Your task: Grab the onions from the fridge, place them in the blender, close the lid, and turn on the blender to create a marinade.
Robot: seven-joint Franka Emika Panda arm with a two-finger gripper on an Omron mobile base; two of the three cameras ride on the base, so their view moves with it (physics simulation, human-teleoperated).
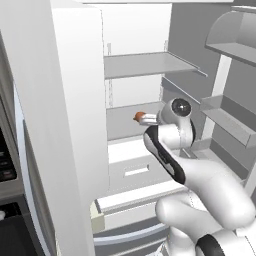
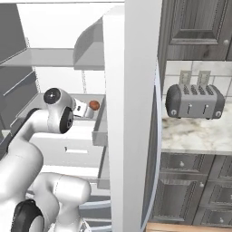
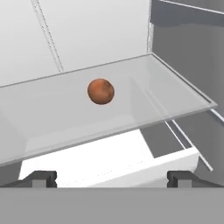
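- With fridge (image 1: 75,100) doors open, my pincer (image 3: 111,177) is spread wide, empty, facing the onion (image 3: 101,91) on a shelf (image 3: 52,118).
- Nothing grabbed yet; blending, lid, switch-on all remain.

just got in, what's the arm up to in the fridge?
The arm is reaching into the open fridge toward a single reddish-brown onion that sits on a middle shelf. The tool is open and short of the onion, not touching it, so nothing is grasped yet. Below the shelf is the white pull-out drawer. A toaster stands on the counter to the right of the fridge.
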